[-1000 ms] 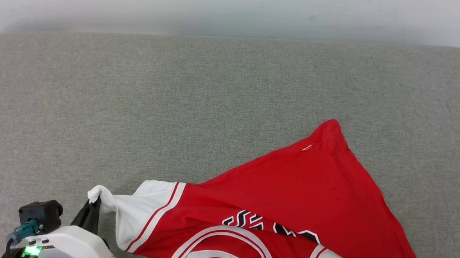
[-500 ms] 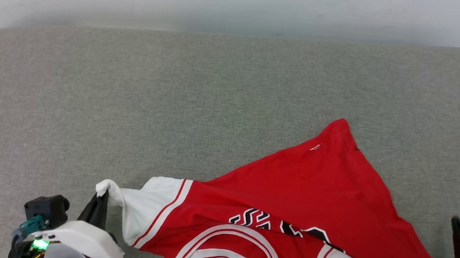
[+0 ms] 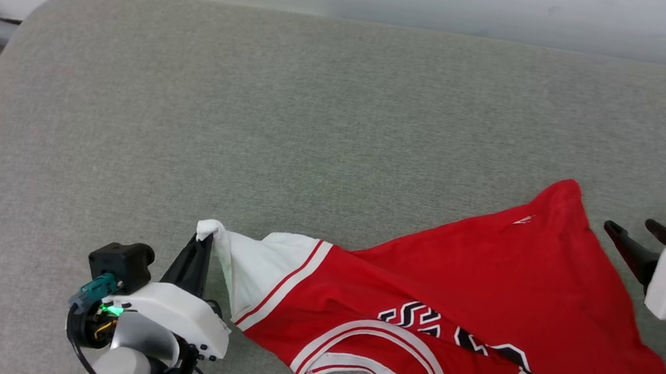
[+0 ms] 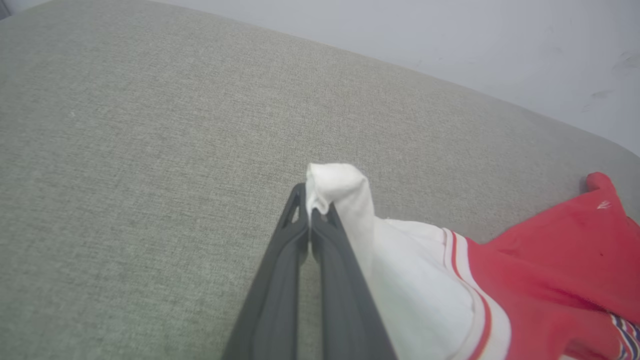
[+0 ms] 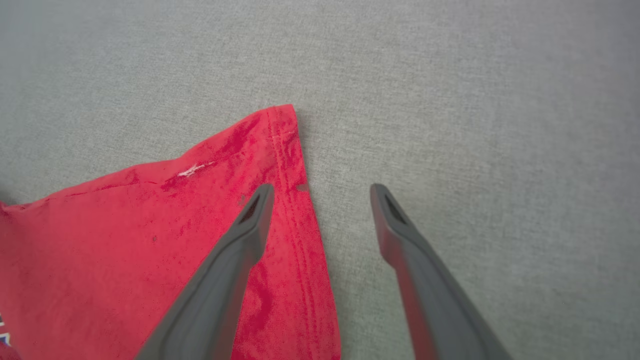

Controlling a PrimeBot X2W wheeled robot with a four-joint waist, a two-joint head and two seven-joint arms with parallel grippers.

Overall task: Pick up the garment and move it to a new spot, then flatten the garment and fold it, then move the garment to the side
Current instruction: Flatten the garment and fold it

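The garment lies on the near right part of the grey cloth-covered bench, spread loosely rather than flat. Its red body runs up to a pointed hem corner at the far right. A small white logo sits just short of that corner. One white sleeve with red-and-white striped trim is drawn out to the left, its tip raised off the bench. White-banded trim curves around the neckline near the bottom of the head view. The left pincer is clamped on the tip of that white sleeve, fingers pressed together with a tuft of cloth bulging above them. The right pincer stands apart at the hem corner, one finger over the red cloth and the other over bare bench. Whether either finger touches, I cannot tell. The black-and-white chest lettering is creased and partly tucked under a fold, so it cannot be read. The other sleeve and the garment's near edge are cut off by the frame.
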